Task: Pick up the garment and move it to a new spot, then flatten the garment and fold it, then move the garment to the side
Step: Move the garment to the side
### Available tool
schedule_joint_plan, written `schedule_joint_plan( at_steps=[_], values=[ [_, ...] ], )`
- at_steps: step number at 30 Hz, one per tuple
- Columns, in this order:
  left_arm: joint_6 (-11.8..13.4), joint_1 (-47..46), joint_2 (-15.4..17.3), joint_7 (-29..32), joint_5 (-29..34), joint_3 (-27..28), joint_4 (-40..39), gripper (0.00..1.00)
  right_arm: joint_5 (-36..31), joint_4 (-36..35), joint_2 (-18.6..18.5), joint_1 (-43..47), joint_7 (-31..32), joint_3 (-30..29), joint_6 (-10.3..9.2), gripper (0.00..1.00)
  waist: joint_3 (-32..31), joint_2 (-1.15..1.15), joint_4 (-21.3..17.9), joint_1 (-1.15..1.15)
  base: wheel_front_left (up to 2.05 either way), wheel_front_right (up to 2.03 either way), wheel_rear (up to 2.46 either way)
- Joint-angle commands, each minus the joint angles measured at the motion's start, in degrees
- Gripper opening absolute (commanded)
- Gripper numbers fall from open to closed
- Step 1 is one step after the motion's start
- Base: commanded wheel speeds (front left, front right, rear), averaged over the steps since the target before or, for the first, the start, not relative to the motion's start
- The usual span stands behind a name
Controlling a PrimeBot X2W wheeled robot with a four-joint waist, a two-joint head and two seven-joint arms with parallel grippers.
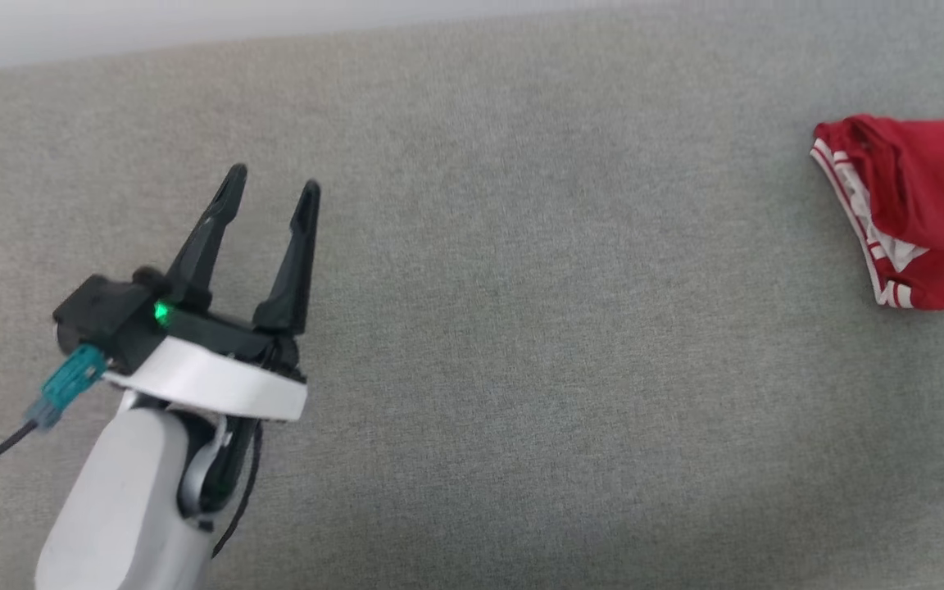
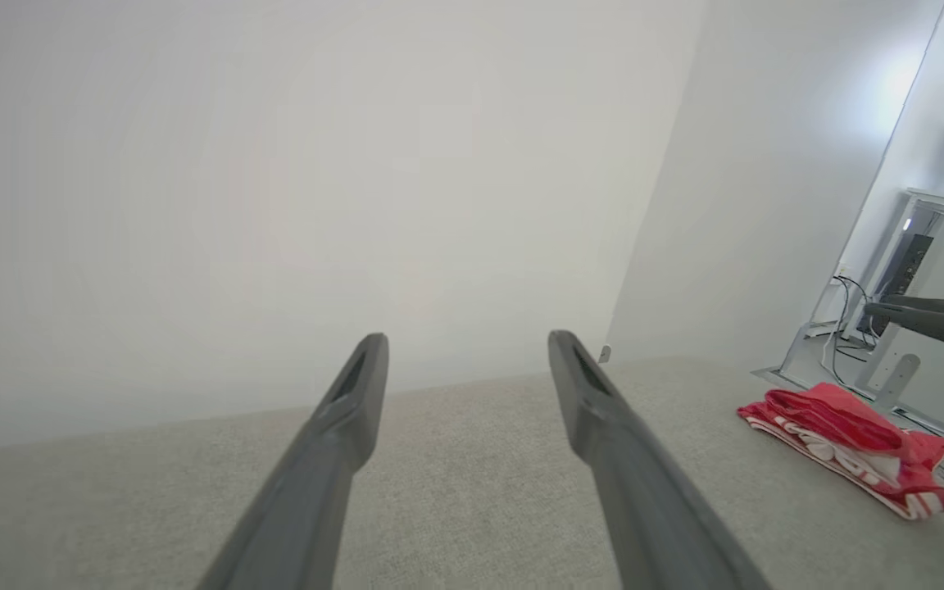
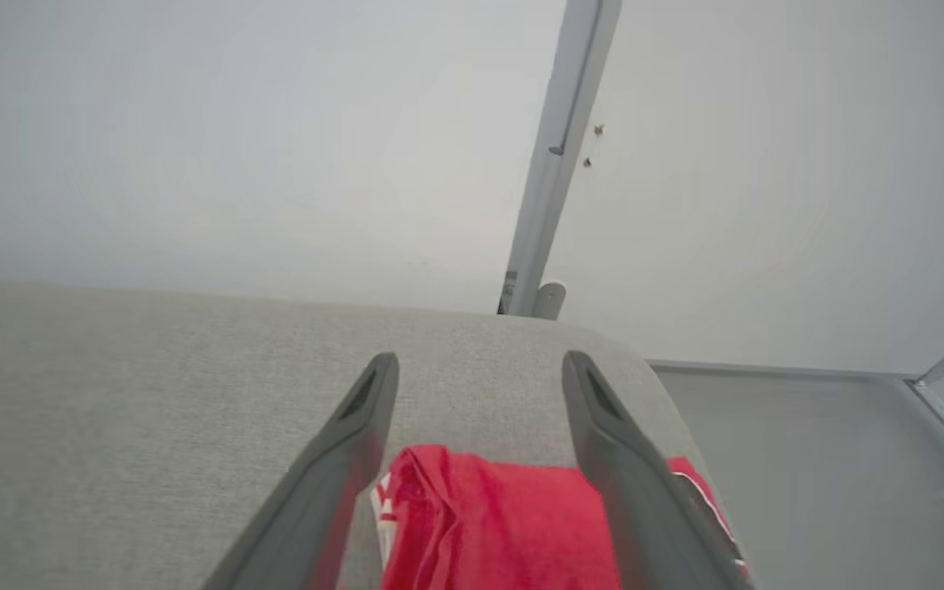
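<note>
garment (image 3: 505,524) lies folded just below the right pincer (image 3: 478,369), fingers apart; left pincer (image 1: 274,182) apart too, garment well off to its right

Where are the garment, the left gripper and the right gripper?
garment (image 1: 906,188): head view, far right, on its red body fabric.
left gripper (image 1: 274,178): head view, midway between its open fingertips.
right gripper (image 3: 480,360): right wrist view, midway between its open fingertips.
</note>
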Motion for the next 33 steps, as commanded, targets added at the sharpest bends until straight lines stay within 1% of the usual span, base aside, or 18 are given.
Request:
schedule_joint_plan(
  at_steps=[1,8,13,15,24,27,28,33],
  values=[
    [-0.2,0.9,0.1,-0.3,1.0,0.8,-0.3,1.0,0.7,-0.5,0.5,1.3,-0.8,0.3,-0.01,1.0,-1.3,0.0,0.2,0.0,0.0,0.0,0.0],
    [-0.2,7.4,-0.2,-0.3,3.5,6.2,-1.3,1.0,2.1,-5.0,2.7,9.4,-5.5,0.4,-0.01,1.0,-5.9,0.0,1.8,0.0,0.0,0.0,0.0],
    [-0.2,14.4,-0.6,-0.3,4.8,9.5,-1.7,1.0,1.2,-9.0,4.0,17.9,-7.7,-2.1,-0.01,1.0,-10.0,0.0,3.3,0.0,0.0,0.0,0.0],
    [-0.2,17.0,-0.8,-0.3,5.0,10.7,-1.9,1.0,1.2,-10.6,5.1,21.0,-8.1,-3.7,-0.01,1.0,-11.2,0.0,3.6,0.0,0.0,0.0,0.0],
    [-0.2,26.3,-2.6,-0.3,6.7,15.6,-2.9,1.0,-5.5,-21.6,9.4,35.7,-8.9,-11.5,-0.01,1.0,-15.8,0.0,5.2,0.0,0.0,0.0,0.0],
    [-0.2,28.5,-3.4,-0.3,7.3,17.0,-3.6,1.0,-8.1,-25.9,11.4,40.4,-8.9,-14.6,-0.01,1.0,-16.8,0.0,5.7,0.0,0.0,0.0,0.0],
    [-0.2,28.5,-3.4,-0.3,7.3,17.0,-3.6,1.0,-8.1,-25.9,11.4,40.4,-8.9,-14.6,-0.01,1.0,-16.8,0.0,5.7,0.0,0.0,0.0,0.0],
    [-0.2,30.7,-3.8,-0.3,7.9,18.1,-4.4,1.0,-11.9,-32.8,15.1,47.6,-8.9,-19.4,-0.01,1.0,-17.8,0.0,6.4,0.0,0.0,0.0,0.0]
  ],
)
